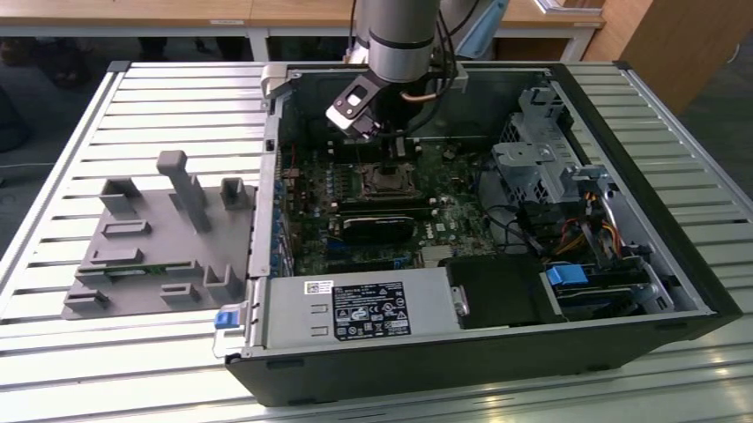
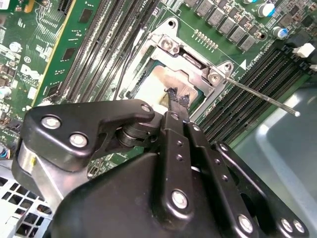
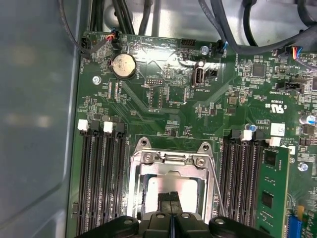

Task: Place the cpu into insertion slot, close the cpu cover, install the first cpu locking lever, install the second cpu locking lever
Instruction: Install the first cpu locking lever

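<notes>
The tool (image 2: 174,101) hangs inside the open computer case (image 1: 471,361). Its fingers are pressed together with nothing between them, tips down on the chip (image 2: 148,89). The chip lies in the socket (image 1: 386,181) right under the tool, with the cover (image 2: 198,67) flat around the tips. Just beside the tool, a thin lever (image 2: 257,96) juts from the socket's corner.

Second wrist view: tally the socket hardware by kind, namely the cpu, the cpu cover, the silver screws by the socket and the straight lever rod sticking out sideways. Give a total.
cpu: 1
cpu cover: 1
silver screws: 2
lever rod: 1
Total: 5
</notes>
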You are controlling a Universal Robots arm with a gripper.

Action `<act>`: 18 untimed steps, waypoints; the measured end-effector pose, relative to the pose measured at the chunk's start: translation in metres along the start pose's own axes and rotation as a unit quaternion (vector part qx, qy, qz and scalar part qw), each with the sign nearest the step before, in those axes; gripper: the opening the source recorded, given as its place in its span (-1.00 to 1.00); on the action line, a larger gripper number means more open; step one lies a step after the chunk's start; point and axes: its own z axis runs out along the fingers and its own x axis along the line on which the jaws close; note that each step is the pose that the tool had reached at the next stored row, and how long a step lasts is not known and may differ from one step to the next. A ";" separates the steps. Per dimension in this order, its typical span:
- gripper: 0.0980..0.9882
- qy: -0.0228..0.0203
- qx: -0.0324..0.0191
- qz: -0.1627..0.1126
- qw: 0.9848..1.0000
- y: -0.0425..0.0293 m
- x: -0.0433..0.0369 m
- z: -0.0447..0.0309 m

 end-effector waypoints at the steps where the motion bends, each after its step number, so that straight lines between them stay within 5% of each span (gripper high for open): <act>1: -0.98 0.000 0.000 0.000 1.000 0.0000 0.0000 -0.0014; 18: -0.98 0.000 -0.002 0.000 1.000 0.0000 -0.0011 -0.0484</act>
